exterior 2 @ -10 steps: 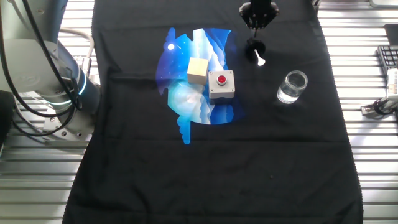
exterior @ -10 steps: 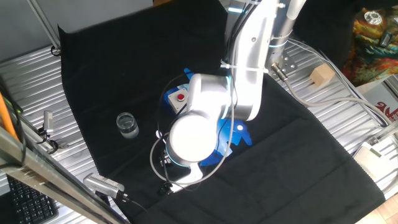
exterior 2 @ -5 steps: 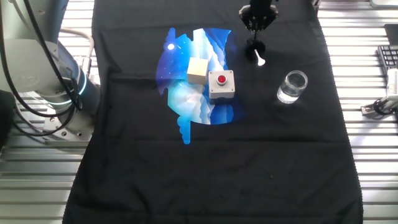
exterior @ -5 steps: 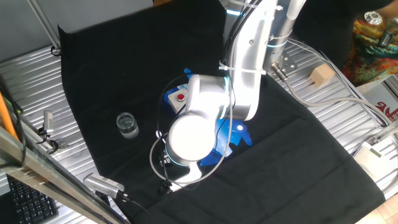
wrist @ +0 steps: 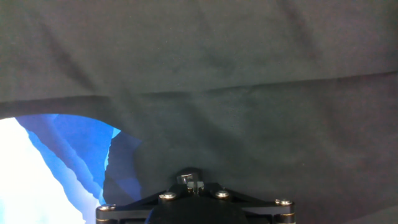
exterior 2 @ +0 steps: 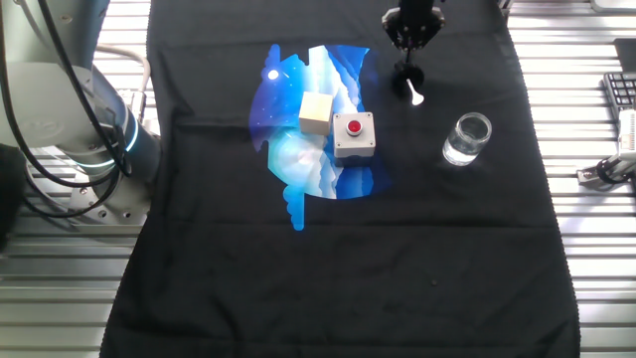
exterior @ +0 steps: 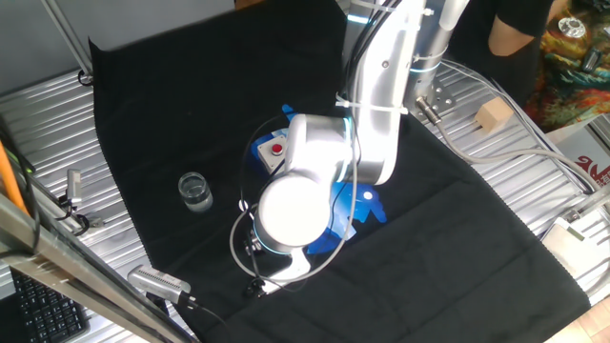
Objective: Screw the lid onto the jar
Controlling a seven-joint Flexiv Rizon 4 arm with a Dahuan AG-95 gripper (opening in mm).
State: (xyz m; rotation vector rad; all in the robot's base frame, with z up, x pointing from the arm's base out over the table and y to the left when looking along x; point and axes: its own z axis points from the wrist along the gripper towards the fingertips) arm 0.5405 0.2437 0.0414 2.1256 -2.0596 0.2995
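Covering most of the table (exterior 2: 596, 268), a black cloth (exterior 2: 348, 278) lies over ribbed metal slats, with a blue and white patch (exterior 2: 308, 149) at its middle. The gripper (exterior 2: 411, 30) hangs at the cloth's far edge in the other fixed view, and the lid (exterior 2: 408, 78), black with a white tip, sits right under its fingers; whether they clamp it or only touch it I cannot tell. The jar (exterior 2: 466, 138) stands upright on the cloth near the gripper, apart from the lid, and it shows again in one fixed view (exterior: 194, 191). A wooden cube (exterior 2: 316, 111) and a grey box (exterior 2: 353, 135) with a red button rest on the patch, touching each other, to the gripper's other side. The hand view shows only wrinkled cloth (wrist: 249, 93) and a corner of the patch (wrist: 56, 162). A second wooden cube (exterior: 495, 115) sits on the bare slats beyond the arm (exterior: 381, 86).
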